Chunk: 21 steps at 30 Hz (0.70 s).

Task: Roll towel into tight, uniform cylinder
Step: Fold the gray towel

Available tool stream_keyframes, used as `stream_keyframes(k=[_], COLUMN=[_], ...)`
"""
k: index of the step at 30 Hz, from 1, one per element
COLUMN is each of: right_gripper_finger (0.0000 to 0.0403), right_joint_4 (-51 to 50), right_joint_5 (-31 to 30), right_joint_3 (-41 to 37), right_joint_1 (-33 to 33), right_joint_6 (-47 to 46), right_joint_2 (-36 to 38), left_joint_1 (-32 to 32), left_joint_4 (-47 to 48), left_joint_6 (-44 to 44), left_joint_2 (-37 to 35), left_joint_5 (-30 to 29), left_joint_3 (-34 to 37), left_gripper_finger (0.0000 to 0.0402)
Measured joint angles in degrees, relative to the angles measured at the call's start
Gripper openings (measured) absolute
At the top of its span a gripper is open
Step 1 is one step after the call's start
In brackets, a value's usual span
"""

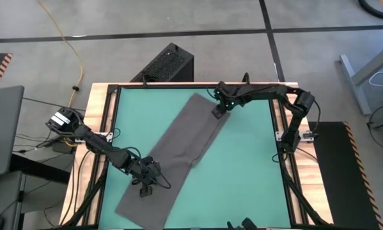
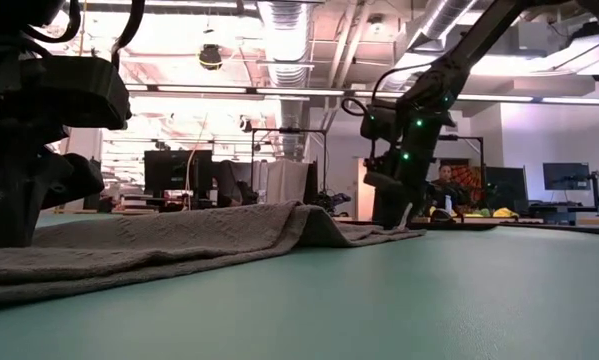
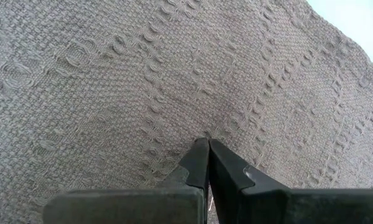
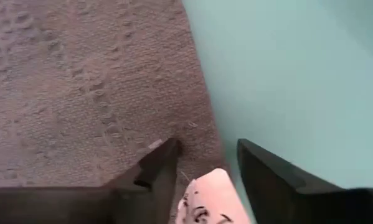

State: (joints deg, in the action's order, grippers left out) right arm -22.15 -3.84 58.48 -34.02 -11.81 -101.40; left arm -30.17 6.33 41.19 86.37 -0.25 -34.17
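Towel (image 1: 172,156) lies flat on the green table (image 1: 249,172), long axis diagonal from the left arm's near corner to the far side. Left gripper (image 1: 146,186) is closed, tips pressed on the cloth. Right gripper (image 1: 218,110) is open at the far edge; only its wrist view shows the white tag (image 4: 210,198) between the fingers.

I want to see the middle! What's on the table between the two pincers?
Only the towel, stretching from left pincer to right pincer, with one raised fold, seen in the high view.

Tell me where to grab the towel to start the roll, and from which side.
Probably the far short end of the towel, by the right gripper. It lies flat and diagonal on the table, so come straight down over that edge and roll along its length.
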Motion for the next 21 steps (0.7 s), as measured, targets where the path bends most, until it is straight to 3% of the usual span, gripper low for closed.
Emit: stream_keyframes(k=[6, 10, 21], right_gripper_finger=[0.0073, 0.0029, 0.0015], right_joint_4=[0.2, 0.2, -3.3], right_joint_5=[-0.6, -0.6, -0.8], right_joint_3=[0.0, 0.0, 0.0], right_joint_1=[0.7, 0.6, 0.7], right_joint_6=[-0.1, -0.2, -2.0], right_joint_2=[0.1, 0.6, 9.8], left_joint_1=[0.0, 0.0, 0.0], left_joint_4=[0.0, 0.0, 0.2], left_joint_6=[0.0, 0.1, 0.2], left_joint_2=[0.0, 0.0, 0.0], left_joint_5=[0.0, -0.1, -0.1], left_joint_3=[0.0, 0.0, 0.0], left_gripper_finger=[0.0, 0.0, 0.0])
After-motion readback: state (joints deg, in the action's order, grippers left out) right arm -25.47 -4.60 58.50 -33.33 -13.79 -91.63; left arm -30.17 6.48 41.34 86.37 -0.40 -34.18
